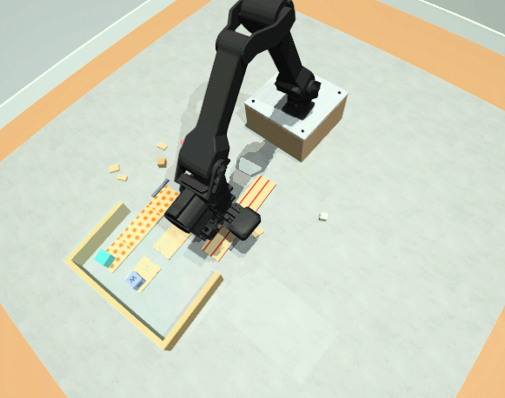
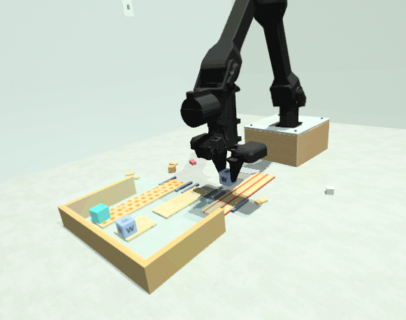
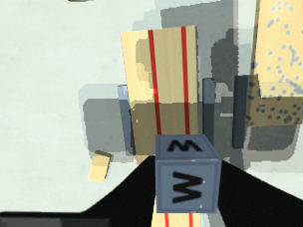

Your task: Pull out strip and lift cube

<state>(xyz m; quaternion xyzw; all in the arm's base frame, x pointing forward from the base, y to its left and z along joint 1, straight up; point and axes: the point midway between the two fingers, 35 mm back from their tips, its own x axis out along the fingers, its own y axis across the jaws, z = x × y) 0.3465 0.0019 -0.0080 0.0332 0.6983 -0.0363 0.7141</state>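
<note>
The labelled cube (image 2: 226, 177) is clamped between the narrowed fingers of the gripper (image 2: 227, 170) and is held just above the red-striped strip (image 2: 242, 191). That strip is seen drawn out past the open end of the wooden tray (image 2: 185, 241). Inside the tray, a second lettered cube (image 2: 126, 226) is carried on a short strip piece (image 2: 143, 223).

1. Your labelled cube (image 2: 226, 177) is blue-grey with a black "W" on its faces. It is pinched between the fingers of the gripper (image 2: 227, 172), clear of the strip and above it.
2. Your red-lined strip (image 2: 248, 187) is pale wood with two red lines along its length. It lies flat on the floor in one piece, most of it outside the tray's open side.
</note>
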